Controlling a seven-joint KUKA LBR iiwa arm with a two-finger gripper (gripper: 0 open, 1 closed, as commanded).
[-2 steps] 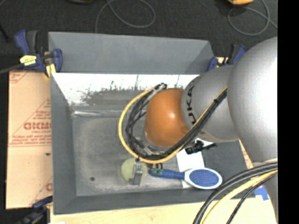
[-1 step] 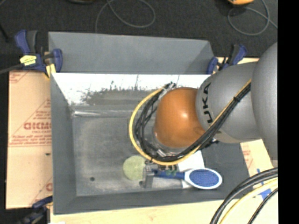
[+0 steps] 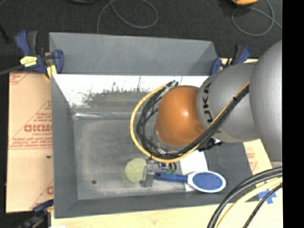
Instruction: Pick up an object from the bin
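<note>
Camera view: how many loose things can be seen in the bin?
3: a pale green ball near the front wall, next to the gripper; a blue brush to the ball's right; a white flat piece behind the brush. The arm may hide more.

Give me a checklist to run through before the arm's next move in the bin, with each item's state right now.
1. Low enough: the gripper is down by the floor of the bin, near its front: ok.
2. Target close: the pale green ball lies right beside the gripper, on the view's left: ok.
3. Ball held: cannot tell.
4. Free of clutter: the handle of the blue brush runs right up to the gripper: not ok.
5. Partly hidden white card clear of the grasp: cannot tell.
</note>
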